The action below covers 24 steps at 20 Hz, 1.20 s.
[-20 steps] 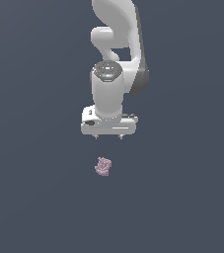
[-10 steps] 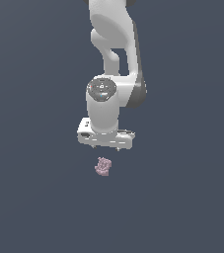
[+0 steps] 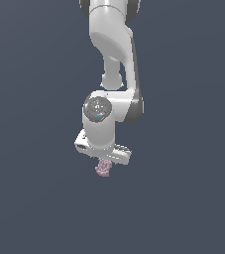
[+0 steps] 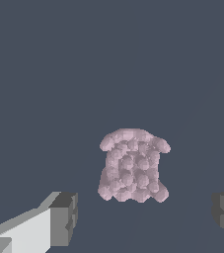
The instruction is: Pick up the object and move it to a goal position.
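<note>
Approach step: the gripper [image 4: 145, 215] hangs directly above the object [image 4: 132, 165], jaws wide apart (nothing held). Next, I judge: lower, then close.

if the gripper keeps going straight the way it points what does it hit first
Most likely the object. In the wrist view it lies ahead of the gripper, between the open fingers, so they would probably pass either side of it and meet the floor. Depth is hard to judge; the exterior view shows the gripper just above the object.
</note>
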### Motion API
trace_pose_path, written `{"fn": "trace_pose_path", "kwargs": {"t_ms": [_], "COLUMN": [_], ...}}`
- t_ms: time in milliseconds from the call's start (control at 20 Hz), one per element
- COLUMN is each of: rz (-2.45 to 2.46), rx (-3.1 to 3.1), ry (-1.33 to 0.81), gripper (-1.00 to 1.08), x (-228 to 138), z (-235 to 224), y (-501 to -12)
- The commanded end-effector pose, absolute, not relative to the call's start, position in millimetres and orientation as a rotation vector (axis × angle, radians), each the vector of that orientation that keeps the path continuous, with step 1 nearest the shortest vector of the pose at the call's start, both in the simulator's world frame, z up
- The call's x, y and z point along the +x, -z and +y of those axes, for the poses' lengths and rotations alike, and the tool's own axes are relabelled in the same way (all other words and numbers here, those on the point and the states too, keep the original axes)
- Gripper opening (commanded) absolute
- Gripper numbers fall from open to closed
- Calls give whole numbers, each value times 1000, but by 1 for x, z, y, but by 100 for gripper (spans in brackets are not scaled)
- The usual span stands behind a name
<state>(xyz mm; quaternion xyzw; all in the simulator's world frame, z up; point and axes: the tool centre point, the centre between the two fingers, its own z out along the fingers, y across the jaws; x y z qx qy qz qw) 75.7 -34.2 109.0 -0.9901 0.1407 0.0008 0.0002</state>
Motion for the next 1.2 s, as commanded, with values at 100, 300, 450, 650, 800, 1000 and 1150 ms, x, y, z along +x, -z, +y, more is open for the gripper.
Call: {"fn": "trace_pose_path", "kwargs": {"t_ms": [100,300,450,650,800,1000,1150], "rz": [491,494,494,496,498,500,500], "rx": [-3103,-3103,-3103,-3102,-3102,-3102,-3102], "ry": [0,-1,-1,-1,0,0,0], "gripper": [100,100,100,100,100,100,100], "x": [82,82,82,82,82,82,83], "z": [-36,-37,-36,-37,-37,-37,-37], "y": [-102,-102,-98,-81,-63,-51,-51]}}
